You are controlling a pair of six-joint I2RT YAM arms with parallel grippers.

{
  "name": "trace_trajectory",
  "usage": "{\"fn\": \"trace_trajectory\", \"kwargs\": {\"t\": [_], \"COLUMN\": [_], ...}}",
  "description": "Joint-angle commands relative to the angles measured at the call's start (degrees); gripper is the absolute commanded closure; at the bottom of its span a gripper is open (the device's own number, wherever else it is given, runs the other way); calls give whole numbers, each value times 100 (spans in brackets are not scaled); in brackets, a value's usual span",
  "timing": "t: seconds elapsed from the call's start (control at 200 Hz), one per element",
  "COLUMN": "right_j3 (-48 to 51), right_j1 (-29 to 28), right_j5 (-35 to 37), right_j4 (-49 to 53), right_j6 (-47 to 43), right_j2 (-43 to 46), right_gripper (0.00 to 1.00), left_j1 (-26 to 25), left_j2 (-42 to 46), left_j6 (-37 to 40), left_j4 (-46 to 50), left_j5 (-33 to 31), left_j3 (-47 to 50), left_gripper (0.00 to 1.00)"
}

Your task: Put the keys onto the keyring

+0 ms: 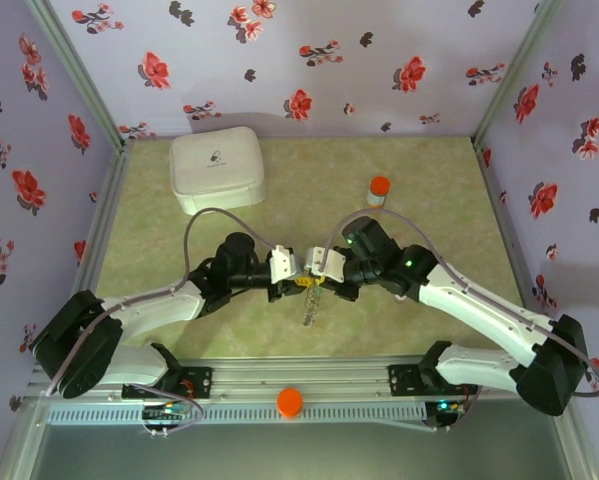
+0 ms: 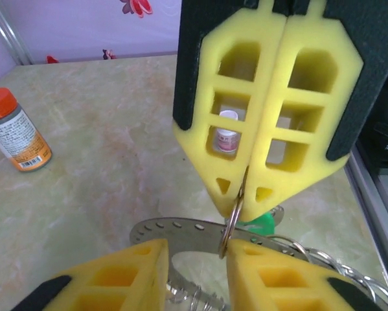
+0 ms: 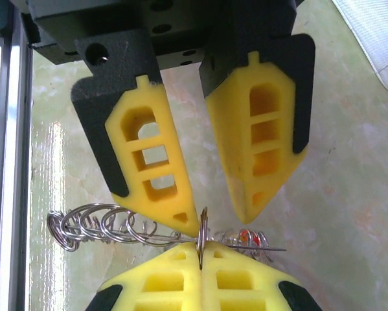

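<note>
Your keyring point(image 3: 203, 223) is edge-on above the counter point(image 1: 429, 200), clamped between the right fingers point(image 3: 213, 262). The left fingers point(image 3: 156, 184) stand apart, one on either side of it. A green plastic tag point(image 2: 266, 223) lies just beside the ring. Farther back, the orange-capped bottle point(image 1: 379, 189) and the white case point(image 1: 217, 170) are both closed.

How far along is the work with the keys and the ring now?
Done: the right gripper is shut on the thin metal ring, held edge-on. In hand: the open left gripper straddles that ring. To do: threading; I cannot tell whether the green plastic tag beside it is on.
</note>
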State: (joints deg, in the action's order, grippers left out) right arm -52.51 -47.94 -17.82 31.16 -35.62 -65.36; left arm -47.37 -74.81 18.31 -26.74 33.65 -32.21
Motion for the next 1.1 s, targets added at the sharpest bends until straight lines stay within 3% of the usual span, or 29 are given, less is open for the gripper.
{"fn": "trace_trajectory", "kwargs": {"t": [0.0, 0.09, 0.165, 0.31, 0.45, 0.56, 0.765, 1.095], "right_j3": [-155, -74, 69, 862, 1463, 1567, 1568, 1623], "right_j1": [-140, -153, -130, 449, 943, 945, 945, 945], "right_j5": [-22, -57, -172, -738, -1370, -1509, -1606, -1889], "right_j4": [-223, -455, -678, -1562, -2174, -2107, -2312, -2621], "right_j6": [65, 233, 355, 925, 1388, 1441, 1487, 1632], "right_j2": [-38, 4, 212, 1030, 1504, 1487, 1325, 1087], "right_gripper": [100, 100, 89, 71, 64, 64, 65, 88], "left_j1": [-35, -33, -26, -9, 0, 9, 12, 29], "left_j2": [63, 49, 59, 125, -2, -145, -263, -298], "left_j6": [-93, -209, -266, -418, -900, -1202, -1370, -1459], "left_j4": [-381, -565, -630, -1052, -2110, -2793, -3125, -3255], "left_j5": [144, 283, 337, 344, 446, 508, 659, 750], "left_j3": [-14, 29, 65, 299, 556, 688, 716, 775], "left_gripper": [79, 86, 100, 100, 100, 100, 100, 100]}}
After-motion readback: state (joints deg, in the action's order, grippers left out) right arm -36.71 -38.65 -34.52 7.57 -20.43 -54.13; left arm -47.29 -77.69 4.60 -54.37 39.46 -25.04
